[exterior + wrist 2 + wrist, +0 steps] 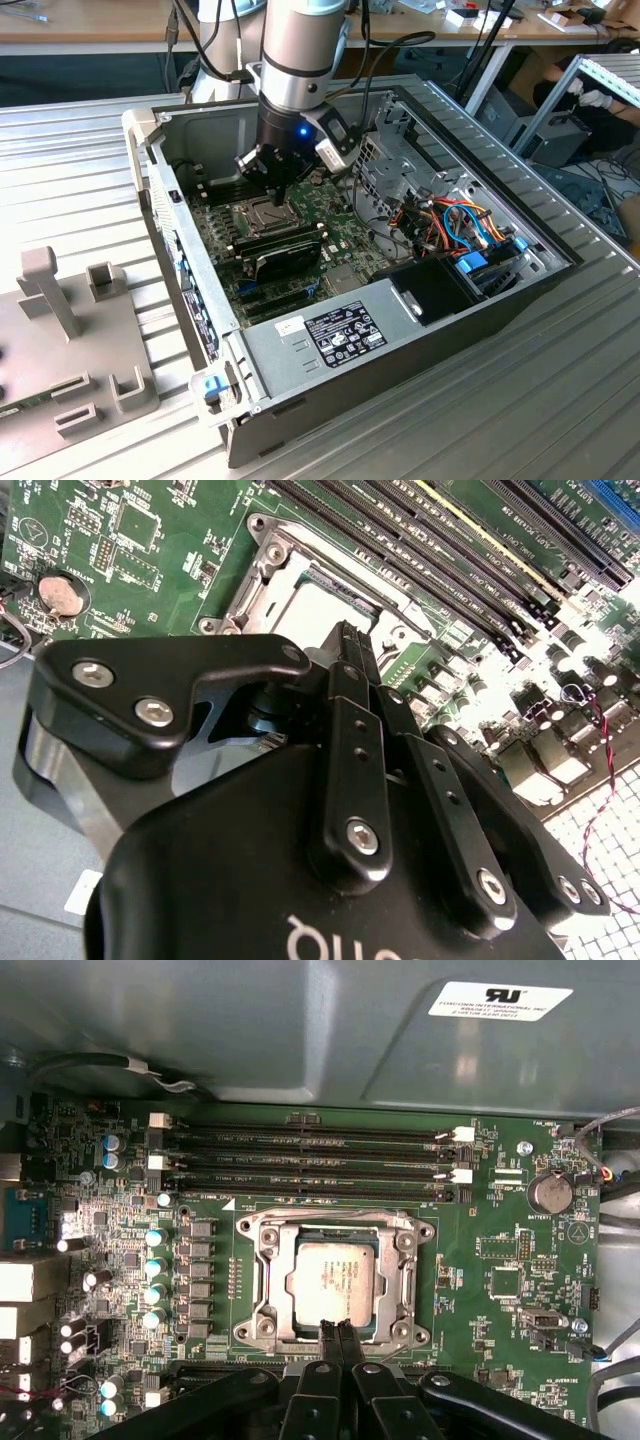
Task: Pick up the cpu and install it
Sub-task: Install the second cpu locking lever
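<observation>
The cpu (335, 1280), a small square chip with a silver-grey top, lies flat inside the metal socket frame (262, 1290) on the green motherboard (500, 1290). In the second wrist view the cpu (322, 605) shows just beyond the fingertips. My gripper (338, 1332) hangs a little above the socket's edge, its two black fingers pressed together with nothing between them. In the exterior view my gripper (275, 192) sits low inside the open computer case, right over the socket (262, 212).
Several memory slots (310, 1155) run beside the socket. A long black module (283, 250) lies next to it, with the power supply (345, 335) and coloured cables (465, 230) at the exterior view's right. Case walls (150, 180) enclose the board. A coin battery (549, 1193) sits nearby.
</observation>
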`<state>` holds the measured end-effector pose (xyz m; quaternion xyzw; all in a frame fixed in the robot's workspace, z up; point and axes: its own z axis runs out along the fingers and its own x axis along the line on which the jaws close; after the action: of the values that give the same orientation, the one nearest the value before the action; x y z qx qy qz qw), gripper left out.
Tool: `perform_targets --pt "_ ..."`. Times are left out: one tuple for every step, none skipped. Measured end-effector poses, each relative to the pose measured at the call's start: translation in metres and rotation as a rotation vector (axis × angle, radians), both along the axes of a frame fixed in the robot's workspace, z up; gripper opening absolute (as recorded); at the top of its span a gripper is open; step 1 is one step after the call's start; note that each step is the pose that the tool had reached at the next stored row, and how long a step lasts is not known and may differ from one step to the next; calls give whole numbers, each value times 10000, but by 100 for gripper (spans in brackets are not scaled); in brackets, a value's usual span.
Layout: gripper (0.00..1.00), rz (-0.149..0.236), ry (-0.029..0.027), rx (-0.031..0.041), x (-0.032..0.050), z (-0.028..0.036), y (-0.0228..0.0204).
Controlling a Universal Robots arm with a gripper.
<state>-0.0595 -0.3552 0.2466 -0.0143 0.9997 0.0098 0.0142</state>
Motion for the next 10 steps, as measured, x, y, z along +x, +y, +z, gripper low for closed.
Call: perform_targets --pt "11 0 1 -1 0 1 -1" --pt "11 1 1 -1 0 0 -1" --pt "11 1 0 0 0 0 -1" --pt "11 1 1 -1 0 0 -1" --pt "11 1 1 -1 0 1 -1" --pt "11 1 1 0 0 0 -3" --pt "11 3 1 -1 1 1 -9" --pt "11 1 1 -1 0 0 -19" --pt "11 1 1 -1 0 1 -32" --pt "11 1 1 0 0 0 -41"
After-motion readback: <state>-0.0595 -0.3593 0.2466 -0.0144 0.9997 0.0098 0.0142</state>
